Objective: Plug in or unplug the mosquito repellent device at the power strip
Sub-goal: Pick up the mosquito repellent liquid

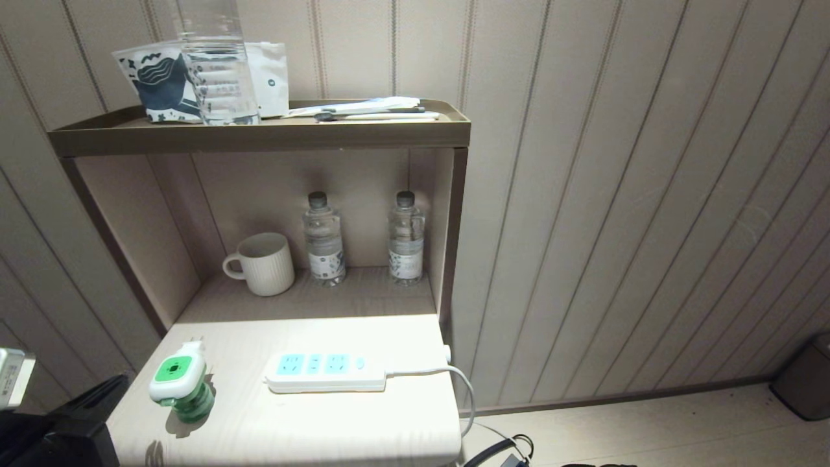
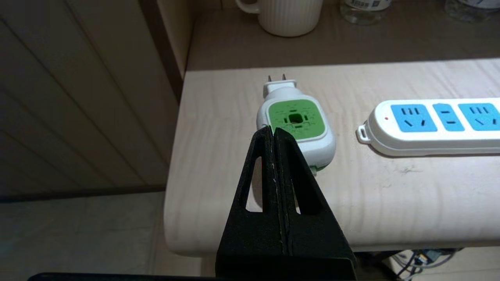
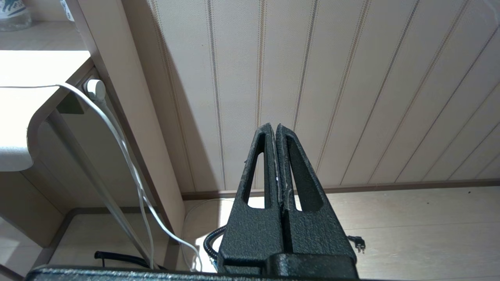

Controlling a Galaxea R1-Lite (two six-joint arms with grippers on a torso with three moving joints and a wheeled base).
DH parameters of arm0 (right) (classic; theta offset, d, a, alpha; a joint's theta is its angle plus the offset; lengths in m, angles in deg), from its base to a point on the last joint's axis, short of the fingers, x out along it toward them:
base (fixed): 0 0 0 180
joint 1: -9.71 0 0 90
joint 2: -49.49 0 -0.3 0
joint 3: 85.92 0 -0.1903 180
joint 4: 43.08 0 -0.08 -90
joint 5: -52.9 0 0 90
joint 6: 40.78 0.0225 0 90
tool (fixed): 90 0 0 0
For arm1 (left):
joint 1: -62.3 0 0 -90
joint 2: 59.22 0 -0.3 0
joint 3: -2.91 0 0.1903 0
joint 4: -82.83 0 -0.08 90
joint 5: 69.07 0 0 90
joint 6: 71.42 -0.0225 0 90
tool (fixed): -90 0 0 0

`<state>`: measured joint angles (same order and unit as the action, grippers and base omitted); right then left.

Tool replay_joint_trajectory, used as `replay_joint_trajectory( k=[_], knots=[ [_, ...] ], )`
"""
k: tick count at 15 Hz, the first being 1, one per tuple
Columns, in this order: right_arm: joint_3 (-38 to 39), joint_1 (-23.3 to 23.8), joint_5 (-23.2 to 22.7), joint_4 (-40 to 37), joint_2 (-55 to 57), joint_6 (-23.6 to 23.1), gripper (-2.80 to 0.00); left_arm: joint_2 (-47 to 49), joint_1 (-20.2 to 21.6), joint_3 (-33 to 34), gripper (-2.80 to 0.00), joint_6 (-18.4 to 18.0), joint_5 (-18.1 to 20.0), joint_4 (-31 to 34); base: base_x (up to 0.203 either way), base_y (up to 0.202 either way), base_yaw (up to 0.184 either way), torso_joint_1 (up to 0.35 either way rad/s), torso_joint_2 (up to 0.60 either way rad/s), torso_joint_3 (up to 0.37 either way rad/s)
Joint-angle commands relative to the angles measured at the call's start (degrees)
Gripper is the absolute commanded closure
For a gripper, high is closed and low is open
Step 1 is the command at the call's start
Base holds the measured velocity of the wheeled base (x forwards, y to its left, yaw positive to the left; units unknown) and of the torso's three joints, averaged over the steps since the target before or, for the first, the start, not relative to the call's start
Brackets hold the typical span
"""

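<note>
The mosquito repellent device (image 1: pixel 176 380) (image 2: pixel 296 121) stands unplugged on the pale tabletop (image 1: pixel 292 421), white head with a green face, green bottle beneath, prongs pointing toward the shelf. To its right lies the power strip (image 1: pixel 324 371) (image 2: pixel 437 125), white with pale-blue sockets, all of them bare, its cord (image 1: pixel 447 373) running off the right edge. My left gripper (image 2: pixel 272 130) is shut with nothing between its fingers, hovering just short of the device on the near side; in the head view it shows at the lower left corner (image 1: pixel 97 395). My right gripper (image 3: pixel 273 127) is shut and holds nothing, low beside the table, facing the wall.
A ribbed white mug (image 1: pixel 264 264) and two clear water bottles (image 1: pixel 323 240) (image 1: pixel 406 239) stand in the recess behind the tabletop. A top shelf (image 1: pixel 259 133) carries another bottle and packets. Cables (image 3: pixel 129 168) hang under the table's right side. A dark bin (image 1: pixel 807 376) stands at far right.
</note>
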<state>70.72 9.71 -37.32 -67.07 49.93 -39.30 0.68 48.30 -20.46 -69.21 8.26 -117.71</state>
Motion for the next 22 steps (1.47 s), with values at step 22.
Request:
replay_joint_trajectory(
  k=[22],
  knots=[
    [0.00,-0.09,-0.04,0.01,0.00,-0.08,0.00,-3.91,0.38,-3.60,0.00,-0.72,-2.35,4.88,0.000,0.000,0.000,-0.031,0.08,0.044]
  ],
)
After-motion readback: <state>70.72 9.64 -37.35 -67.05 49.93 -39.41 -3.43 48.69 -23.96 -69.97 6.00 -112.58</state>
